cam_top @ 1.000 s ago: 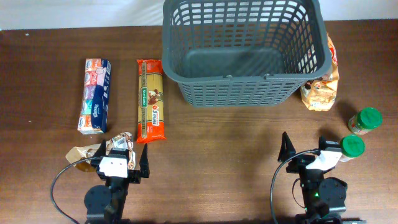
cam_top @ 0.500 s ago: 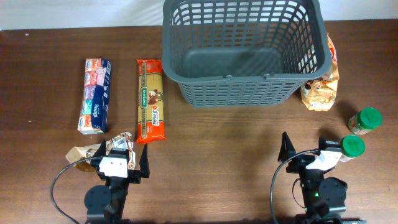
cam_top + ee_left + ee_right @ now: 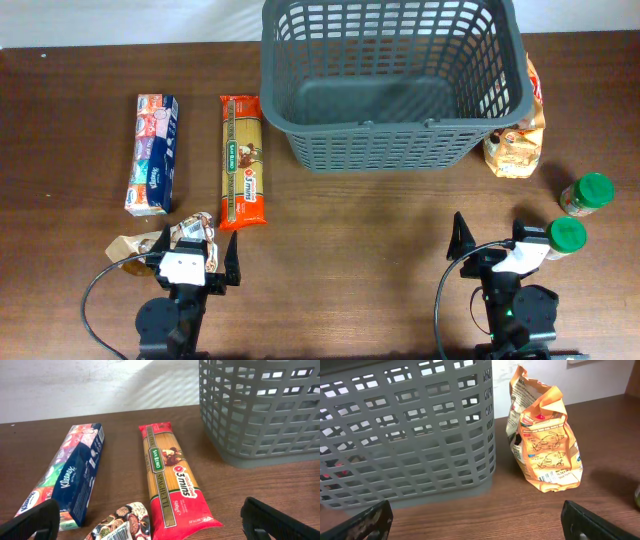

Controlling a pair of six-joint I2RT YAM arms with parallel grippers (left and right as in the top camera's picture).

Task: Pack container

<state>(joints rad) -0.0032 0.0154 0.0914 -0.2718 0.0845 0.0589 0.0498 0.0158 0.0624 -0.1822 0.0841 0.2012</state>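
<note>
The dark grey basket (image 3: 390,75) stands empty at the back middle of the table; it also shows in the left wrist view (image 3: 260,410) and the right wrist view (image 3: 405,430). My left gripper (image 3: 198,262) is open and empty at the front left, over a small patterned packet (image 3: 125,521). A red spaghetti pack (image 3: 243,162) and a blue tissue box (image 3: 153,153) lie ahead of it. My right gripper (image 3: 490,248) is open and empty at the front right. An orange bag (image 3: 542,442) stands right of the basket.
Two green-lidded jars (image 3: 587,193) (image 3: 565,236) stand at the right, the nearer one touching or beside my right arm. The spaghetti (image 3: 167,477) and tissue box (image 3: 70,477) lie lengthwise toward the back. A white wall runs behind the table.
</note>
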